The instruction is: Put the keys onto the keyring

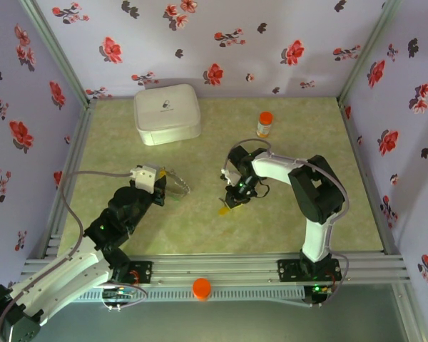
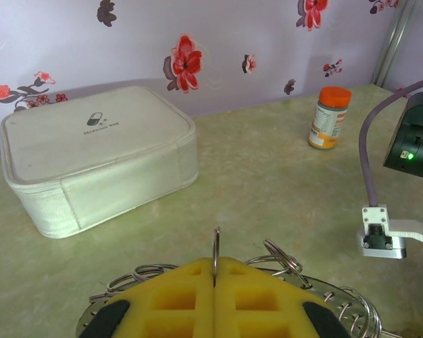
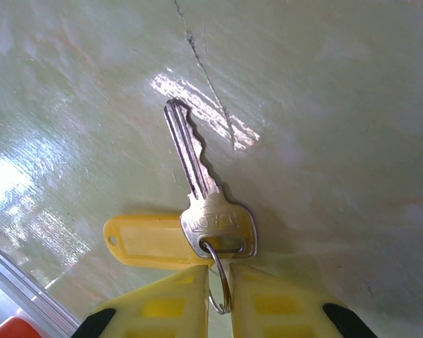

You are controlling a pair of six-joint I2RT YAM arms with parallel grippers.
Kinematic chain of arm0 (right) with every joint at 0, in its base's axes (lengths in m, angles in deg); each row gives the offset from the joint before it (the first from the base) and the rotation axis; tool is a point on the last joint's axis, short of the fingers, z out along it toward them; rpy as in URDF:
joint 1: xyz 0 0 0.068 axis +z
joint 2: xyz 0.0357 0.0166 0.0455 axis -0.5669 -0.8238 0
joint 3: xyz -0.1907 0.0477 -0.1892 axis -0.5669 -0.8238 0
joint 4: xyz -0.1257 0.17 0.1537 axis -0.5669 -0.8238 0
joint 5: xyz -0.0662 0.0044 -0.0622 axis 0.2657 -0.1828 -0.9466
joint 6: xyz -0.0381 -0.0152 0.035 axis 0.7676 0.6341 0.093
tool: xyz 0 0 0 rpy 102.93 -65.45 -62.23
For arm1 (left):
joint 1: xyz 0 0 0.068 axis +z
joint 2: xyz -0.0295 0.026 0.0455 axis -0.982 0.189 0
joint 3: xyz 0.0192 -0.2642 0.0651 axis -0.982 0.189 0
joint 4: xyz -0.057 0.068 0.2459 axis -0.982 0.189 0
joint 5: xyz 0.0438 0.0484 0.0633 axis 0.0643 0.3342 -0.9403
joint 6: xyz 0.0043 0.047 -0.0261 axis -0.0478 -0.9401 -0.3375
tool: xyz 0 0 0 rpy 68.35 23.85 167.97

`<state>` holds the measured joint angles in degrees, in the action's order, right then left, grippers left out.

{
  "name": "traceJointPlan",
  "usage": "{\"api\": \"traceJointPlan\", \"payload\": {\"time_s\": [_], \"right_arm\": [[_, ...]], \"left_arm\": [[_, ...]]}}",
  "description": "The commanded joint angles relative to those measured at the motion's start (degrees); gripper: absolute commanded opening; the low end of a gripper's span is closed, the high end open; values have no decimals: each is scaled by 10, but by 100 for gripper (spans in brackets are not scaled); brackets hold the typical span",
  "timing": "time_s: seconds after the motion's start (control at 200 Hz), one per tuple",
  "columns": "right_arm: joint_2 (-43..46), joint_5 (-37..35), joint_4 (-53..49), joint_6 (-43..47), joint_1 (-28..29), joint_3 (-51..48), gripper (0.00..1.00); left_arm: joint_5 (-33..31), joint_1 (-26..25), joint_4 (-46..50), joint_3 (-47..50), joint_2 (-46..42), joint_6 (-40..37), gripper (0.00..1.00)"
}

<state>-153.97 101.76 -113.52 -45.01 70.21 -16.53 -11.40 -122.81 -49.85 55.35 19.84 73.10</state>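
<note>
The left hand (image 2: 216, 262) is pressing its yellow pads fully together, and it is pinching one thin upright loop (image 2: 216, 243) of the keyring (image 2: 285, 258). The rest of the keyring is spreading out flat to both sides beneath the pads, its band showing as a run of wire loops, and it is hanging well above the bench (image 2: 268, 183).

The right hand (image 3: 219, 271) is reaching down to the bench, well apart from the left one. Its pads are standing almost closed, leaving a narrow gap. The small ring (image 3: 222, 285) of a key (image 3: 197, 176) is sitting in that gap. I cannot tell whether the pads are actually pinching it. The key is lying flat on the bench with its blade pointing away from the hand, and its yellow tag (image 3: 144, 243) is lying just beside its head.

A white zipped case (image 2: 92, 155) and an orange-capped bottle (image 2: 330, 117) are standing farther back on the bench.
</note>
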Motion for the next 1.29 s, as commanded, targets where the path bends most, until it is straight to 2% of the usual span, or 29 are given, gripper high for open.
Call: {"api": "traceJointPlan", "payload": {"time_s": [0.0, 0.175, 0.405, 0.505, 0.71, 0.815, 0.955, 1.085, 1.29], "right_arm": [[-10, 11, -13, 11, 4, 15, 12], [-1, 9, -18, 14, 3, 16, 0], [79, -25, -34, 8, 10, 9, 0], [125, -69, -35, 3, 27, -1, 0], [231, -222, 5, 9, 86, -35, 0], [322, -269, 100, 27, 111, -89, 0], [445, -248, 281, 44, 117, -196, 0], [496, -210, 417, 34, 117, -267, 0], [523, -171, 596, 13, 117, -328, 0]], "left_arm": [[-5, -1, -20, -8, -10, -4, 0], [-6, -1, -18, -9, -9, -5, 0], [-5, -1, -14, -14, -9, -9, 0], [-4, -2, -14, -18, -6, -11, 0], [27, -2, -17, -28, 5, -15, 0], [86, -4, -28, -35, 18, -15, 0], [149, -13, -38, -49, 46, -7, 0], [176, -26, -55, -57, 82, 22, 0], [178, -38, -96, -56, 119, 52, 0]]}}
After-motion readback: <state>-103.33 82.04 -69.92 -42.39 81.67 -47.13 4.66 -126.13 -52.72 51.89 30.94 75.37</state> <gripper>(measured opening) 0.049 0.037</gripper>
